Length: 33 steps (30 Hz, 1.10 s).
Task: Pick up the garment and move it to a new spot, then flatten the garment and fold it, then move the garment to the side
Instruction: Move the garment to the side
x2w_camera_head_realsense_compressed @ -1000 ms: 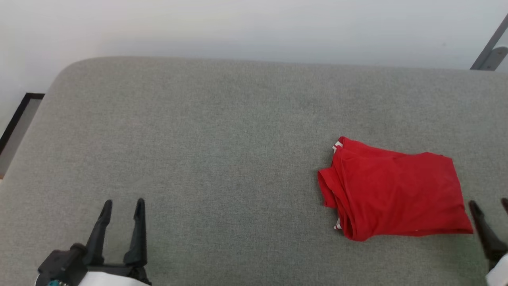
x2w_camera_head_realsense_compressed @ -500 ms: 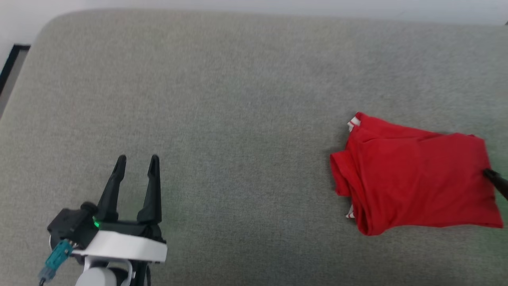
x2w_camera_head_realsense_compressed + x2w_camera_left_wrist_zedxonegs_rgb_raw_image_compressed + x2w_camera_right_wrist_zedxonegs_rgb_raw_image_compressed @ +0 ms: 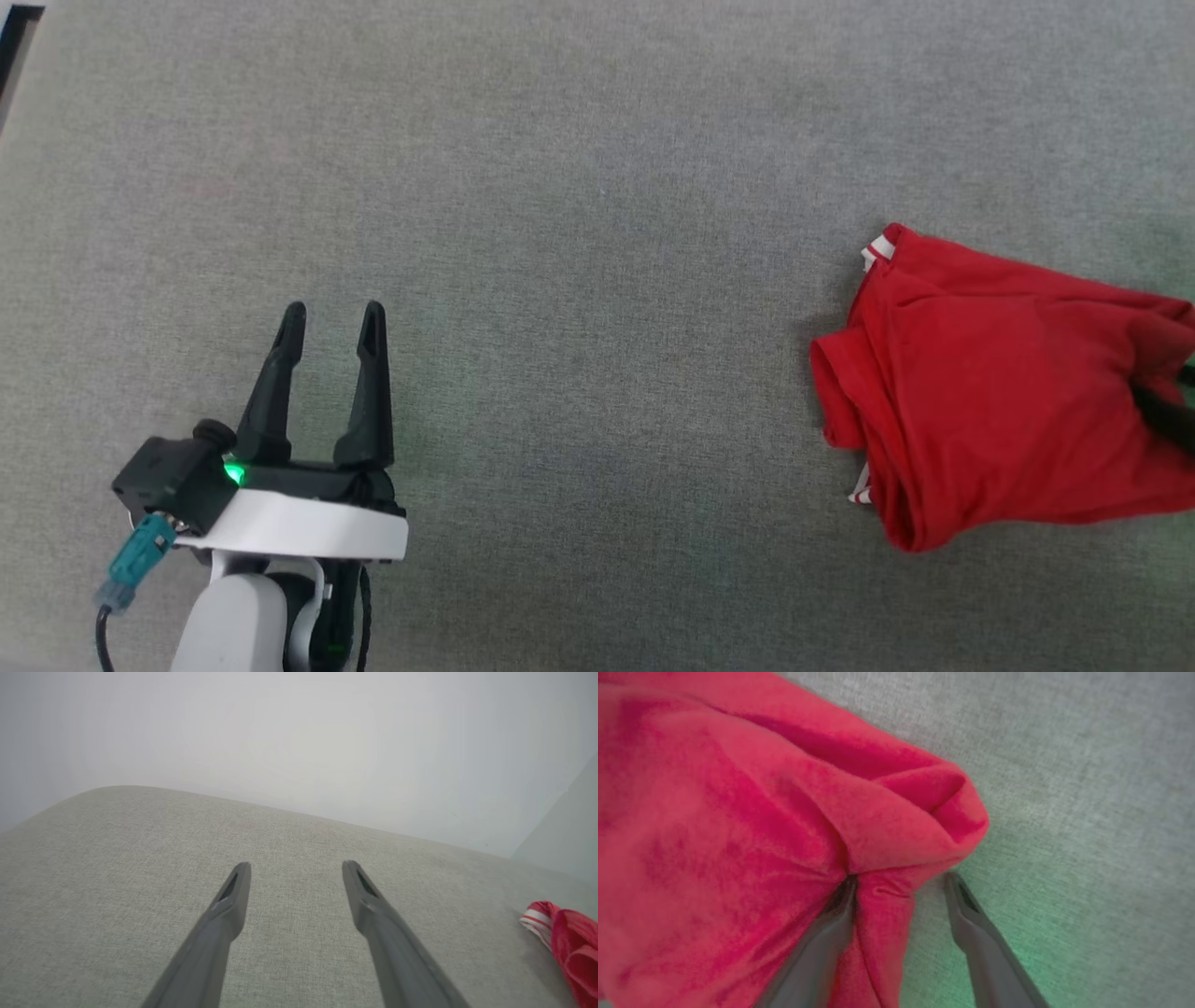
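Note:
The garment lies folded in a red bundle at the right of the grey cushion, with striped white trim showing at its left corners. A dark finger of my right gripper presses into its right edge. In the right wrist view my right gripper stands open astride a raised fold of the garment, the left finger pressed down into the cloth and the right finger on bare cushion. My left gripper is open and empty at the lower left, far from the garment. The left wrist view shows my left gripper and the garment's trim.
The grey upholstered surface spreads wide to the left of the garment. A dark frame sits past its far left corner. Behind its rounded far edge stands a pale wall.
The head camera has tilted down, shifting the whole picture. My right gripper has pushed forward into the garment's right edge and bunched the cloth there. The left gripper stays open.

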### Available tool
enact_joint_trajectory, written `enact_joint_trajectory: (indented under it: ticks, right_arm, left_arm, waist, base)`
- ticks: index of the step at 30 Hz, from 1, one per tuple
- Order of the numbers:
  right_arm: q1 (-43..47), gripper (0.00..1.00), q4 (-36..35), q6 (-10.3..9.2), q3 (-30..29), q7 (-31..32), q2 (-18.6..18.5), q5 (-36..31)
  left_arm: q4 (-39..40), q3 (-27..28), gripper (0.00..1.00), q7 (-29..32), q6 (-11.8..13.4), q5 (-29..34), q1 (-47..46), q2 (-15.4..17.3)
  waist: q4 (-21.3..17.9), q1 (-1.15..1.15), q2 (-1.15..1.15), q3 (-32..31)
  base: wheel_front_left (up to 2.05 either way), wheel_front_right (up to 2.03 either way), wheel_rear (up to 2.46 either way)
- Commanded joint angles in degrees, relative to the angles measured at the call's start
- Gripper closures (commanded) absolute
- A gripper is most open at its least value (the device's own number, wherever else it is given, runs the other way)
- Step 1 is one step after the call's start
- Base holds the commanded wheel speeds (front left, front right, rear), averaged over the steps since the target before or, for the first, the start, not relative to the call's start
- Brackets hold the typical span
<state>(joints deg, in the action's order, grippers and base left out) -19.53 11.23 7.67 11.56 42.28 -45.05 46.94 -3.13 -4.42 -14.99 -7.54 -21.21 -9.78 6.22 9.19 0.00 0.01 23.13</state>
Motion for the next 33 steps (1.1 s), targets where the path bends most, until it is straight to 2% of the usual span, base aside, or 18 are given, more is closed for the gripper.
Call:
enact_joint_trajectory:
  ticks: [1, 10, 18, 22, 27, 33]
  right_arm:
    - [1.63, 1.00, 2.43, -0.34, 3.37, 0.37, 3.28, -0.46]
    - [-0.47, 1.00, 3.94, -0.63, 0.87, -4.08, 2.45, 0.12]
    - [-0.07, 1.00, 4.05, -0.32, -6.69, -13.04, 1.51, 2.30]
    - [0.42, 1.00, 5.21, -0.31, -9.88, -15.27, 0.52, 2.55]
    - [0.83, 1.00, 6.99, -0.20, -14.07, -18.01, -0.91, 3.06]
    - [-2.80, 1.00, 9.81, -0.20, -15.51, -20.25, -3.44, 2.65]
  left_arm:
    - [-0.01, 0.09, 0.00, -0.23, 0.15, 0.01, -1.10, 0.12]
    - [-0.79, -0.24, 0.00, -0.23, 0.15, -0.25, -1.87, 0.95]
    - [1.13, -1.19, 0.00, -0.23, 0.15, -0.27, -2.95, 2.90]
    - [1.74, -2.11, 0.00, -0.23, 0.15, 0.05, -4.21, 4.04]
    - [2.13, -4.95, 0.00, -0.17, 0.15, 0.21, -8.15, 6.76]
    - [2.92, -8.68, 0.00, -0.17, 0.15, 0.58, -14.09, 10.78]
  waist:
    - [-0.10, 0.00, -0.01, 0.47]
    - [-2.57, 0.00, -0.01, 0.36]
    - [-7.77, 0.00, -0.01, 0.83]
    - [-10.42, 0.00, -0.01, 2.05]
    - [-14.63, 0.00, -0.01, 4.47]
    - [-18.14, 0.00, -0.01, 8.33]
  base:
    - [0.00, 0.00, 0.00]
    - [0.00, 0.00, 0.00]
    - [0.00, 0.00, 0.00]
    - [0.00, 0.00, 0.00]
    - [0.00, 0.00, 0.00]
    - [0.00, 0.00, 0.00]
